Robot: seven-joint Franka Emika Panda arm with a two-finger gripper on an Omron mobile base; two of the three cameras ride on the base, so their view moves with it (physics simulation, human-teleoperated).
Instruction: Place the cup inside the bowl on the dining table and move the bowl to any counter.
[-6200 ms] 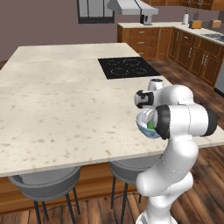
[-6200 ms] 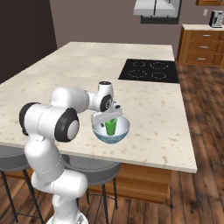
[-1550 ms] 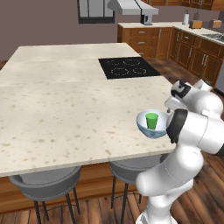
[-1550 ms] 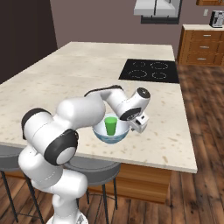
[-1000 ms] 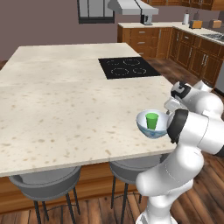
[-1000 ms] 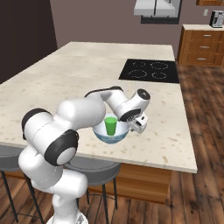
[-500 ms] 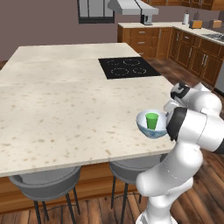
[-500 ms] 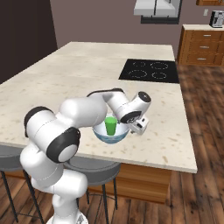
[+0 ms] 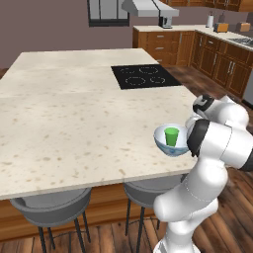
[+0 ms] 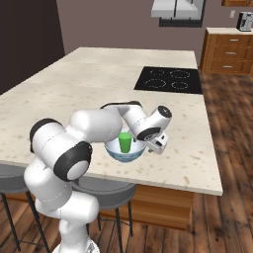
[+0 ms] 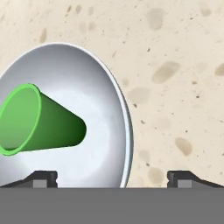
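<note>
Standing upright in the white bowl – a bright green tapered cup; gripper spread wide, ungrasping.

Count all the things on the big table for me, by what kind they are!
Cups: 1, the green cup
Bowls: 1, the bowl holding it
Cooktops: 1, the black cooktop set into the dining table
Total: 3
</note>
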